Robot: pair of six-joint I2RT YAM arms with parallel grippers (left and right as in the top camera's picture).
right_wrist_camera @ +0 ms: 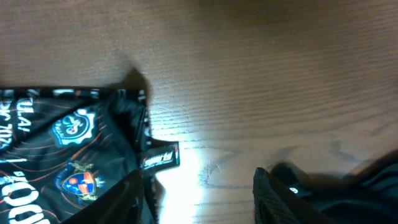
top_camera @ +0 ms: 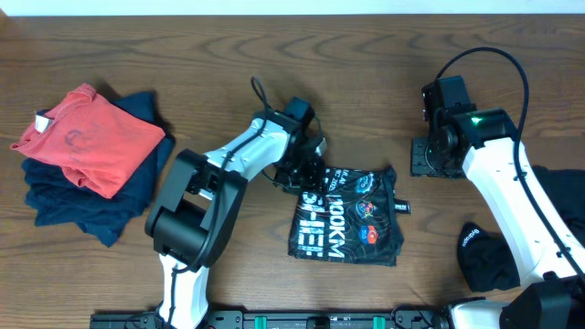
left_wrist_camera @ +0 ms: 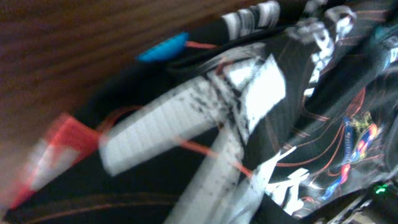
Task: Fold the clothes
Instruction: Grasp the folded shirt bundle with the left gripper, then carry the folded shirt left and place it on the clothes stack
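Note:
The black T-shirt (top_camera: 347,215) with white lettering, thin orange lines and a red-blue logo lies folded into a rough rectangle in the middle of the table. It also shows in the right wrist view (right_wrist_camera: 68,149). My left gripper (top_camera: 306,169) sits at its upper left corner. The left wrist view is filled with blurred, bunched shirt cloth (left_wrist_camera: 249,124) that hides the fingers, and the gripper is still closing on it. My right gripper (top_camera: 430,163) is open and empty (right_wrist_camera: 196,186) over bare wood just right of the shirt's small hang tag (right_wrist_camera: 160,155).
A red-orange shirt (top_camera: 87,137) lies on a pile of navy garments (top_camera: 73,206) at the left. More black garments (top_camera: 484,256) lie at the right edge, also in the right wrist view (right_wrist_camera: 348,193).

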